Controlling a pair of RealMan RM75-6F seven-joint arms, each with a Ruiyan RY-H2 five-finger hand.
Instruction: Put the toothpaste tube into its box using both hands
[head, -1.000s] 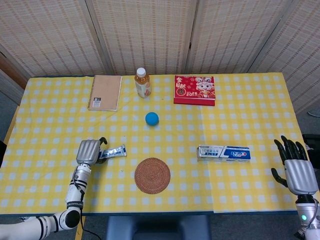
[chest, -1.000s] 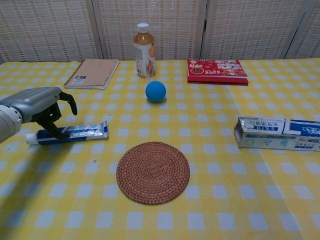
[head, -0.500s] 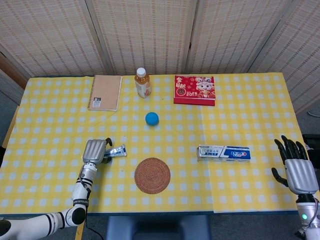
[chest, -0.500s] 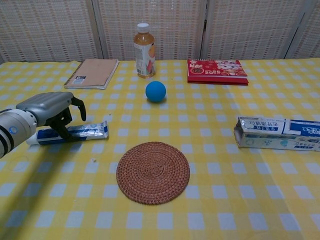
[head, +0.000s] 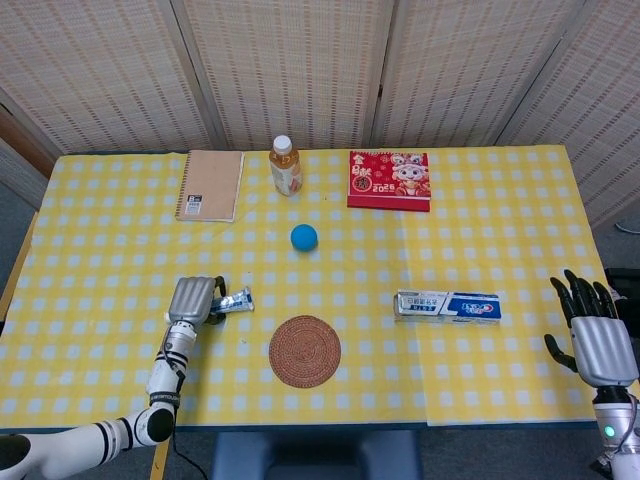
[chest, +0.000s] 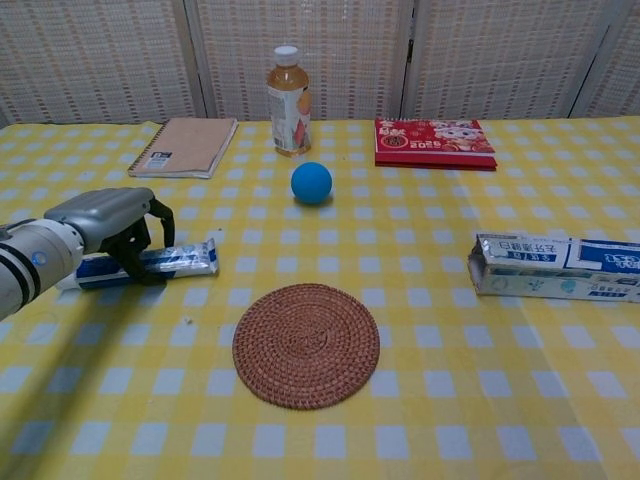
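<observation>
"2025" on the red booklet (head: 389, 180).

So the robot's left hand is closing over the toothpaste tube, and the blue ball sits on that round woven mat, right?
Not quite. The left hand is over the toothpaste tube, but the blue ball lies on the tablecloth beyond the round woven mat, apart from it, as the chest view shows.

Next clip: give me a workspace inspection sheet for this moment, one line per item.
Surface: table with yellow checked cloth.
Job's things: toothpaste tube lying flat; toothpaste box lying apart, well to its right.
Clutter: blue ball, woven coaster, drink bottle, notebook, red booklet.
Hands: left hand curled over the tube; right hand open at the table's edge.
Cables: thin black cable hanging from the left arm at the table's near edge.
Surroundings: woven screens behind.
</observation>
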